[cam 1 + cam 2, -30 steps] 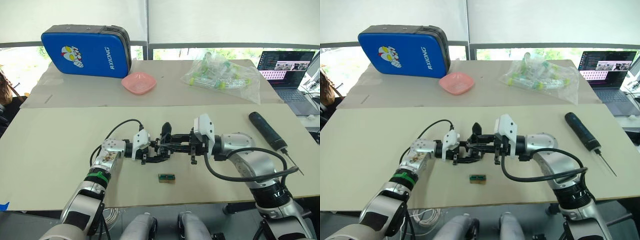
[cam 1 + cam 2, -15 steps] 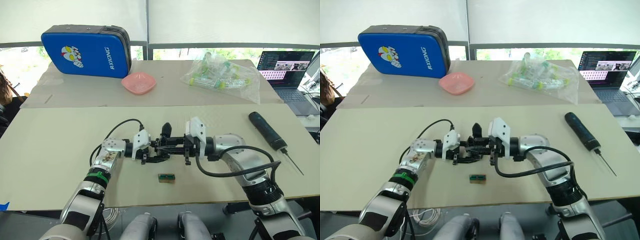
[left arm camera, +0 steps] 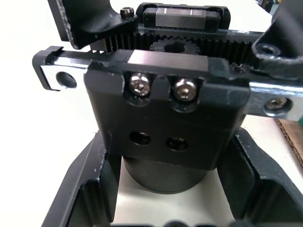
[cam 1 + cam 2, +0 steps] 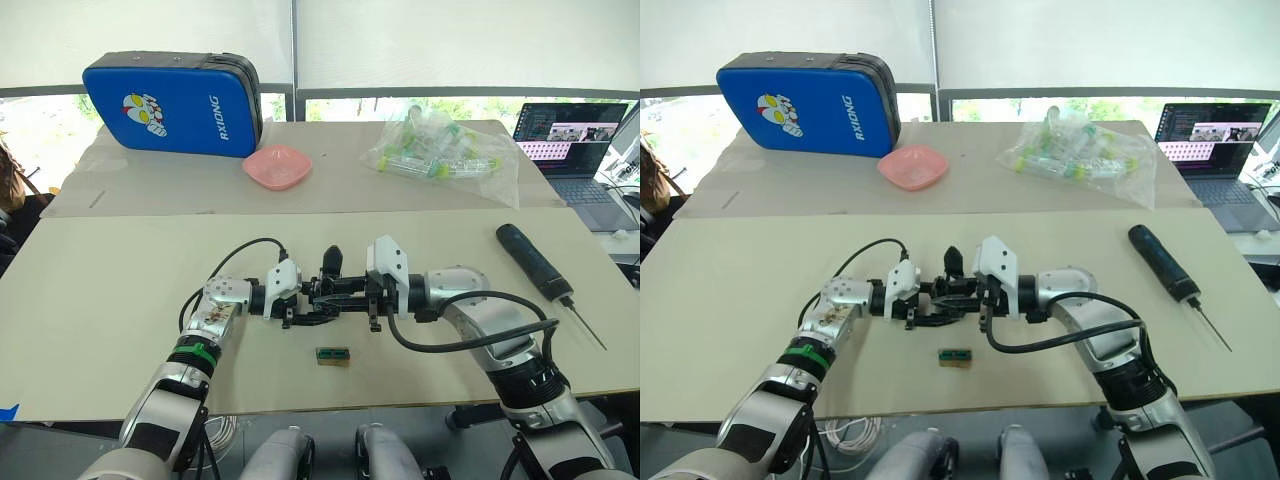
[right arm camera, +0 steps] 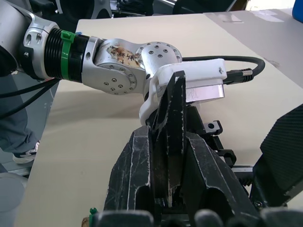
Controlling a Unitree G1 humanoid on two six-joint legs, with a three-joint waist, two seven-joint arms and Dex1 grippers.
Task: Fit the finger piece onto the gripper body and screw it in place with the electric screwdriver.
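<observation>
The gripper body (image 3: 165, 118), a black block with two silver screws and a toothed rack, sits between the fingers (image 3: 83, 189) of my left gripper (image 4: 303, 300), which is shut on it just above the table's middle. My right gripper (image 4: 345, 292) faces it from the right and is shut on the finger piece (image 5: 174, 109), a black tapered part whose tip points at the left wrist. The finger piece's tip is right at the gripper body; I cannot tell whether it is seated. The electric screwdriver (image 4: 535, 262) lies on the table at the right, bit towards the front edge.
A small green-topped block (image 4: 333, 354) lies just in front of the grippers. At the back stand a blue case (image 4: 172, 100), a pink bowl (image 4: 278, 164) and a plastic bag of tubes (image 4: 440, 148). A laptop (image 4: 575, 135) is at the far right.
My right gripper has moved left with the finger piece, closing the gap to the gripper body. The left gripper has held still.
</observation>
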